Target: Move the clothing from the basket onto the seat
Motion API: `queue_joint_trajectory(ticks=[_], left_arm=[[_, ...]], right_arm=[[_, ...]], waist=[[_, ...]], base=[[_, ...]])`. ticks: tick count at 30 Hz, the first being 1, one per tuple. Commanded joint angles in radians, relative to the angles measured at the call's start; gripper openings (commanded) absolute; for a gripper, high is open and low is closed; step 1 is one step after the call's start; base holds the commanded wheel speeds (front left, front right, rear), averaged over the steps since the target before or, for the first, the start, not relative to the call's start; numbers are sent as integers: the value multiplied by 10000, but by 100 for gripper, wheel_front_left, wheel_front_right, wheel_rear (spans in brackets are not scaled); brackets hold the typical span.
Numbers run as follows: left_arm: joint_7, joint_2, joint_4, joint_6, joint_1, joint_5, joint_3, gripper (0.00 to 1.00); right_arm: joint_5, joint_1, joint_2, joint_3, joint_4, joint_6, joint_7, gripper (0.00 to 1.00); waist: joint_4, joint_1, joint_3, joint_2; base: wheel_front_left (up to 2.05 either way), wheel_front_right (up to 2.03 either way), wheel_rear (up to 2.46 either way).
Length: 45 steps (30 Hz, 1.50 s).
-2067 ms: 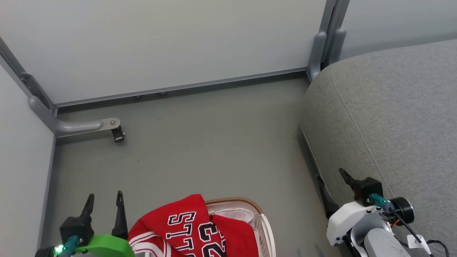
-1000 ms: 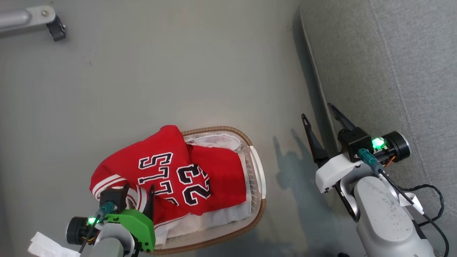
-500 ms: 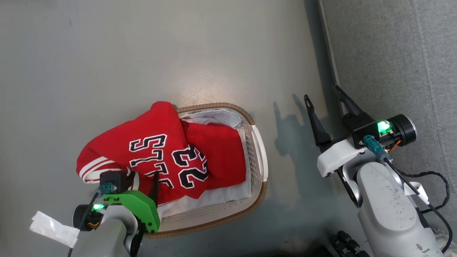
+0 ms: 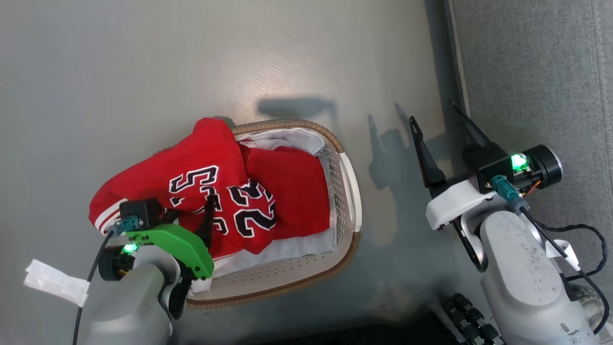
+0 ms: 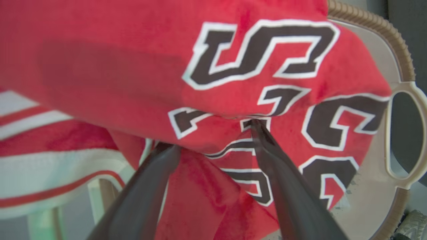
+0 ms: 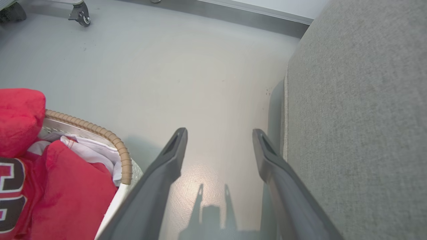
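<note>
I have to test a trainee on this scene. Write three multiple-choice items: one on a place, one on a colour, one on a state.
1. On which side of the basket does the seat lie?
A. the robot's left
B. the robot's right
C. beneath it

2. The basket's woven rim is:
A. brown
B. blue
C. black

3. The left tool is:
A. shut on the rim
B. shut and lifted over the seat
C. open, fingers at the clothing

Key:
1 B, the seat runs along the head view's right edge.
2 A, the rim shows brown against the white plastic.
3 C, its fingers stand apart against the red fabric.
</note>
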Motion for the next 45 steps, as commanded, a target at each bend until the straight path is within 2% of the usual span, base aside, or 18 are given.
queue_joint_trajectory(ticks=[1, 6, 13, 14, 15, 16, 17, 24, 32, 40, 45], left_arm=[[-7, 101, -58, -21, -295, -142, -128, 100], [-7, 181, -12, -21, -658, -478, -500, 100], [2, -46, 358, -35, -1020, -1055, -985, 100], [4, -67, 369, -43, -1058, -1135, -1094, 91], [4, -89, 423, -48, -1069, -1238, -1236, 48], [4, -100, 472, -48, -1095, -1307, -1322, 22], [4, -116, 534, -48, -1116, -1488, -1365, 0], [-1, 246, 368, -22, -828, -2031, -1968, 0], [-1, 426, 70, -22, 239, -2126, -1761, 0], [-1, 483, -587, -22, 1654, -1373, -837, 0], [-2, 522, -1589, -22, 2499, -207, 35, 0]], right_arm=[[48, -102, -33, -20, -79, -6, -48, 100], [46, -96, -33, -71, -200, -6, -48, 100], [-13, 3, -33, -164, -282, -6, -48, 100], [-30, 16, -33, -185, -286, -7, -48, 100], [-39, 33, -33, -191, -283, -7, -48, 100], [-36, 47, -33, -206, -265, -7, -48, 100], [-35, 68, -34, -221, -239, -7, -48, 100], [349, 48, -30, -170, -83, -7, -48, 100], [977, 207, -33, 273, 421, -7, -48, 100], [1435, 827, -39, 475, 930, -8, -46, 100], [1673, 1434, -36, 364, 1012, -8, -46, 100]], waist=[[-27, 0, 179, 0], [-31, 0, 516, 0], [-22, 0, 764, 0], [-8, 0, 779, 0], [0, 0, 779, 0], [10, 0, 766, 0], [24, 0, 725, 0], [-11, 0, 92, 0], [-111, 0, -1656, 0], [-104, 0, -3956, 0], [28, 0, -5137, 0]], base=[[0, 0, 0], [0, 0, 0], [0, 0, 0], [0, 0, 0], [0, 0, 0], [0, 0, 0], [0, 0, 0], [0, 0, 0], [0, 0, 0], [0, 0, 0], [0, 0, 0]])
